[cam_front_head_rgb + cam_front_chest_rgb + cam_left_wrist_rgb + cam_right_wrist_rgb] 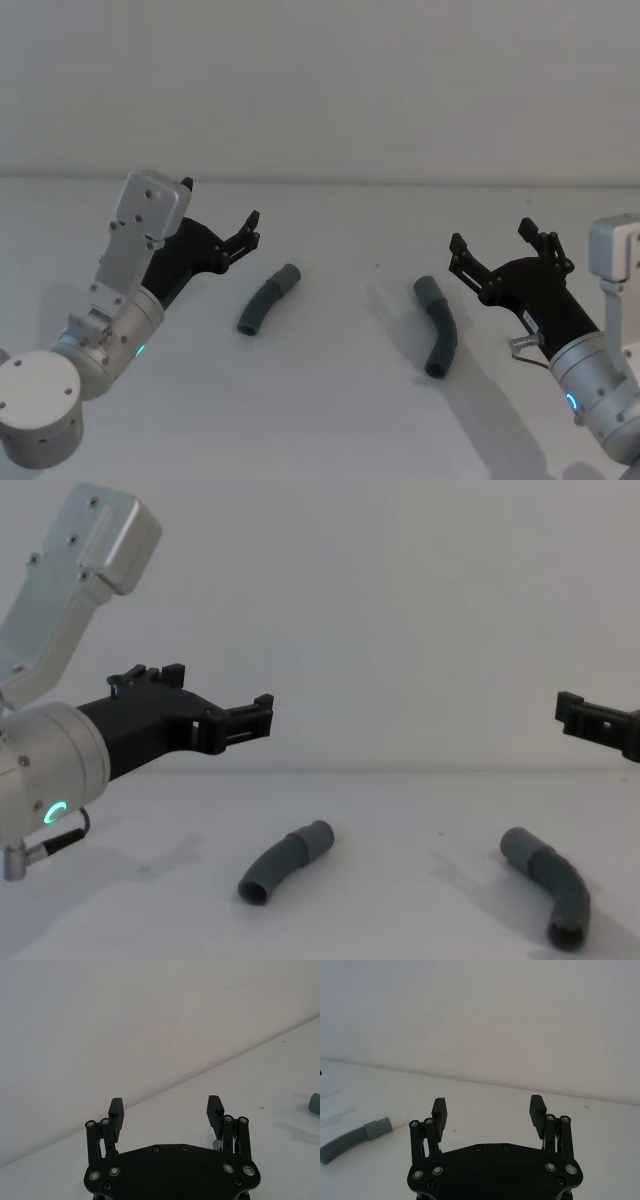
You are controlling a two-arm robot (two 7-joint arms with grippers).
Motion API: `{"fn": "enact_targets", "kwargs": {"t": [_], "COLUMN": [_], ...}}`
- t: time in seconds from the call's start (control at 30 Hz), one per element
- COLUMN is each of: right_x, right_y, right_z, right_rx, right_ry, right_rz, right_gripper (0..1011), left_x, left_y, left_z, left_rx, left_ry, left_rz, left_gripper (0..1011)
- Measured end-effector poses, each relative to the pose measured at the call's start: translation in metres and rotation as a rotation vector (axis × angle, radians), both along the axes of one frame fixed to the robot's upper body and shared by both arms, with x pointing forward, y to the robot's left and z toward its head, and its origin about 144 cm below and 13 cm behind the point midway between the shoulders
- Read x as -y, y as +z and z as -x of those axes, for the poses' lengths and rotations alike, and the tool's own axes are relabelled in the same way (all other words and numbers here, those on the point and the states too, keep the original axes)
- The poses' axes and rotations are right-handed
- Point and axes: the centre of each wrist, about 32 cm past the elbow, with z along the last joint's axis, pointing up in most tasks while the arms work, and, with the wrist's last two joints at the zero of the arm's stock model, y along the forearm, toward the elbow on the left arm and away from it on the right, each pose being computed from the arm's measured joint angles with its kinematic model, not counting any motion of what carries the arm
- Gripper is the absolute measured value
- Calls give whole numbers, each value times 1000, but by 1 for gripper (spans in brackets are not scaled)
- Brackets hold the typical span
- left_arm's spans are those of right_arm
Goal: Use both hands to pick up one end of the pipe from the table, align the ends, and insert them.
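Two curved dark-grey pipe pieces lie apart on the white table (340,420): the left piece (268,300) (285,862) and the right piece (437,325) (550,880). My left gripper (218,206) (215,695) hovers open above the table, left of and behind the left piece. It holds nothing in the left wrist view (165,1105), where a grey pipe end (314,1102) shows at the edge. My right gripper (492,238) (488,1105) (600,720) hovers open and empty, right of and behind the right piece. In the right wrist view a ribbed pipe piece (355,1135) ends in a smooth grey cuff.
A plain pale wall (330,80) rises behind the table's far edge. Bare table surface lies between the two pipe pieces and in front of them.
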Motion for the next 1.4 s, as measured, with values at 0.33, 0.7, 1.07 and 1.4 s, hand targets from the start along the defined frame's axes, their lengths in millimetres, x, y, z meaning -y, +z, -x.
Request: {"fn": "enact_targets", "kwargs": {"t": [0.33,0.7,1.07,1.4], "right_x": [0,0,0,0], "right_y": [0,0,0,0], "right_z": [0,0,0,0], "right_rx": [0,0,0,0], "right_ry": [0,0,0,0], "right_rz": [0,0,0,0], "right_gripper": [1001,1001,1001,1001], "left_x": [0,0,0,0], "left_y": [0,0,0,0], "left_z": [0,0,0,0], "left_rx": [0,0,0,0], "left_ry": [0,0,0,0], "left_rz": [0,0,0,0], "left_gripper": [1001,1001,1001,1001]}}
